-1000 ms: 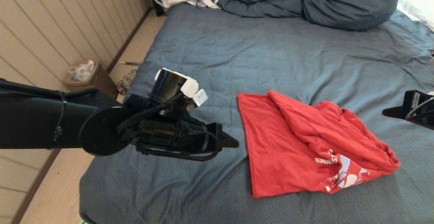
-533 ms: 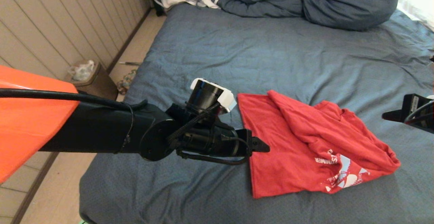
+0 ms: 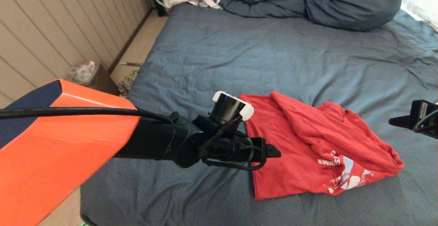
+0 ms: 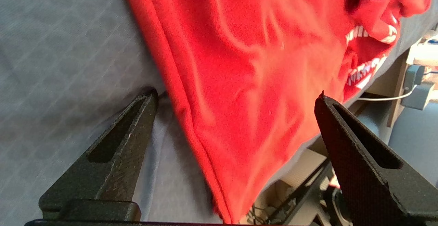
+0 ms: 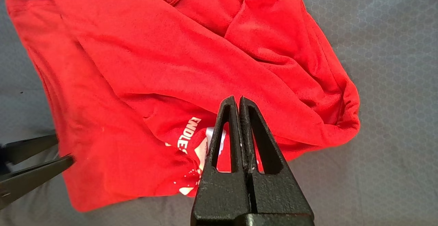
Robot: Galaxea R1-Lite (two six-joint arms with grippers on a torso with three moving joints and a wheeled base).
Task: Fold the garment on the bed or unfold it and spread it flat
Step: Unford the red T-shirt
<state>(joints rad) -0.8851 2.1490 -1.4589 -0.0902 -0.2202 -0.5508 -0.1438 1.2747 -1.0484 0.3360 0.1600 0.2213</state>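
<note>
Nearest the robot, along the front of the bed (image 3: 212, 48), the left arm reaches in from the left and its left gripper (image 3: 273, 150) sits at the near-left edge of the garment (image 3: 294, 164). From the head camera the fingers look like a single dark wedge over the red cloth, so their spread cannot be read there. The left wrist view settles it: the left gripper (image 4: 236, 99) is spread wide, one finger (image 4: 119, 140) over the blue sheet beside the hem and the other finger (image 4: 359, 161) over the shirt's far side, with the hemmed edge of the garment (image 4: 246, 65) running between them. Nothing is held; whether the tips touch the cloth cannot be told.

A little farther in, the garment lies crumpled in the middle-right of the bed, a flat panel on its left and a bunched fold thrown over toward the right, white lettering and a pale graphic showing at the near edge. The right wrist view adds what the head camera hides: a ribbed neckline among the folds and the lettering read from above.

At the right edge, the right gripper (image 3: 397, 121) hovers apart from the shirt. Its wrist view shows the right gripper (image 5: 238, 99) pressed fully together, empty, above the garment (image 5: 143, 65).

Farthest back, a dark-blue duvet (image 3: 308, 0) is heaped at the head of the bed.
</note>
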